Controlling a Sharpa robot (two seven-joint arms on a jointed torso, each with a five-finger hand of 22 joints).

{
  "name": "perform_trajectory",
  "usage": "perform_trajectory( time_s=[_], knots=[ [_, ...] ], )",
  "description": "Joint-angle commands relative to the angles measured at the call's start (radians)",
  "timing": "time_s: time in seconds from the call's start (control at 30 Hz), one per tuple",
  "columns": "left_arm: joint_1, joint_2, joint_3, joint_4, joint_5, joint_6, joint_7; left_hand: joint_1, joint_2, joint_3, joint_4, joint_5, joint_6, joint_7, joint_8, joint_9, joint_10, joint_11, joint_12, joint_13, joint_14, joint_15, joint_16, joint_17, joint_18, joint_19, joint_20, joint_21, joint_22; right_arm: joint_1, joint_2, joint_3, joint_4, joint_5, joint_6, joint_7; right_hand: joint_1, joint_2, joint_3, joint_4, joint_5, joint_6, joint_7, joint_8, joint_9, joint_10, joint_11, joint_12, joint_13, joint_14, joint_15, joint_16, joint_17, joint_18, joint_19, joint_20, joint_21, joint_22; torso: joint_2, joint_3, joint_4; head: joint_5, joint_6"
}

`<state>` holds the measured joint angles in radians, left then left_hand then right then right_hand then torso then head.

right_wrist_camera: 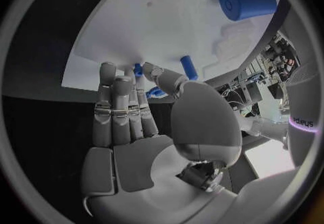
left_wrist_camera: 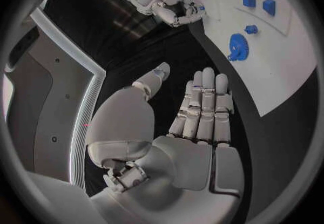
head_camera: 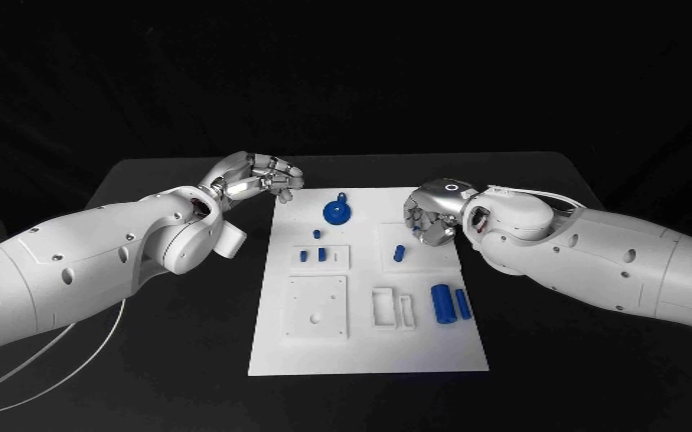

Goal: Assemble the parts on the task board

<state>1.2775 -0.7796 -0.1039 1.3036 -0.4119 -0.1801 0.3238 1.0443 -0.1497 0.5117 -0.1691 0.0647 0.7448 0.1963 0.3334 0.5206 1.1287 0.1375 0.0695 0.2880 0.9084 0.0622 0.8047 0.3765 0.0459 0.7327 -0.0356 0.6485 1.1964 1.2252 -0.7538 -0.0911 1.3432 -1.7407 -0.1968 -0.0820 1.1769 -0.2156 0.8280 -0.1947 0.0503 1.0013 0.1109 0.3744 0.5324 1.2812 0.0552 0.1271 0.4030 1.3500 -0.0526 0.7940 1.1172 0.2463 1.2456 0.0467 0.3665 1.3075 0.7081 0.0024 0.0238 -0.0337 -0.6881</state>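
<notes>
The white task board (head_camera: pixel 368 342) lies mid-table. A blue gear (head_camera: pixel 336 214) sits near its far edge, with small blue pieces (head_camera: pixel 312 253) just in front of it. A thick blue cylinder (head_camera: pixel 443 303) and a thinner one (head_camera: pixel 463 303) lie at the board's right side. My left hand (head_camera: pixel 260 177) hovers off the board's far left corner; in the left wrist view this hand (left_wrist_camera: pixel 196 121) has straight fingers and holds nothing, with the gear (left_wrist_camera: pixel 236 47) beyond it. My right hand (head_camera: pixel 433 214) hangs over the board's far right, close to a small blue peg (head_camera: pixel 398 250). Its fingers (right_wrist_camera: pixel 121 110) are closed on a small blue piece, the palm bare.
A raised white square plate (head_camera: pixel 316 306) and a white slotted block (head_camera: pixel 392 307) sit in the board's near half. Black table (head_camera: pixel 173 372) surrounds the board on all sides. A white cable (head_camera: pixel 58 352) trails under my left arm.
</notes>
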Motion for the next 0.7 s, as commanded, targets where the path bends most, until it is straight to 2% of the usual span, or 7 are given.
perform_trajectory(
  time_s=[0.03, 0.43, 0.7],
  knots=[
    [0.001, 0.000, 0.001, 0.003, -0.006, 0.013, 0.009, -0.005, 0.007, -0.003, -0.003, 0.005, -0.003, -0.001, 0.005, -0.001, -0.008, -0.001, 0.003, 0.001, 0.002, 0.006, -0.004, 0.001, 0.010, -0.002, 0.003, -0.004, 0.002, -0.021, 0.005, -0.015, -0.002, -0.047, 0.068, -0.008, -0.005, 0.003, -0.001, -0.008, -0.002, 0.011, 0.000, 0.004, 0.003, 0.021, -0.015, 0.005, 0.004, -0.011, -0.018, 0.009, 0.003, 0.015, -0.001, -0.007, 0.009, 0.026, 0.000, 0.0004, -0.0003, -0.001, -0.002],
    [0.001, -0.002, 0.001, 0.002, -0.007, 0.015, 0.007, 0.000, 0.008, -0.004, -0.008, 0.006, -0.002, -0.002, 0.012, -0.001, -0.009, 0.000, 0.003, 0.001, 0.001, 0.007, -0.008, 0.004, 0.010, -0.003, 0.004, -0.006, 0.004, -0.023, 0.020, -0.020, -0.006, -0.117, 0.072, -0.054, 0.005, -0.004, 0.010, -0.016, -0.002, 0.017, -0.003, 0.004, 0.009, 0.022, -0.018, 0.006, 0.018, -0.012, -0.021, 0.018, 0.006, 0.015, -0.002, -0.010, 0.019, 0.025, 0.000, 0.0003, 0.0013, -0.004, -0.008],
    [0.001, -0.001, 0.001, 0.000, -0.008, 0.015, 0.005, 0.002, 0.008, -0.004, -0.010, 0.006, -0.002, -0.002, 0.014, -0.002, -0.009, 0.000, 0.003, 0.001, 0.001, 0.007, -0.009, 0.005, 0.010, -0.004, 0.004, -0.006, 0.005, -0.025, 0.012, -0.021, 0.010, -0.142, 0.056, -0.068, 0.033, -0.032, 0.071, -0.025, 0.008, 0.053, -0.015, 0.002, 0.017, 0.047, -0.028, 0.018, 0.057, 0.001, -0.030, 0.051, 0.020, 0.015, 0.018, -0.020, 0.055, 0.025, 0.000, 0.0011, 0.0009, -0.008, -0.012]
  ],
)
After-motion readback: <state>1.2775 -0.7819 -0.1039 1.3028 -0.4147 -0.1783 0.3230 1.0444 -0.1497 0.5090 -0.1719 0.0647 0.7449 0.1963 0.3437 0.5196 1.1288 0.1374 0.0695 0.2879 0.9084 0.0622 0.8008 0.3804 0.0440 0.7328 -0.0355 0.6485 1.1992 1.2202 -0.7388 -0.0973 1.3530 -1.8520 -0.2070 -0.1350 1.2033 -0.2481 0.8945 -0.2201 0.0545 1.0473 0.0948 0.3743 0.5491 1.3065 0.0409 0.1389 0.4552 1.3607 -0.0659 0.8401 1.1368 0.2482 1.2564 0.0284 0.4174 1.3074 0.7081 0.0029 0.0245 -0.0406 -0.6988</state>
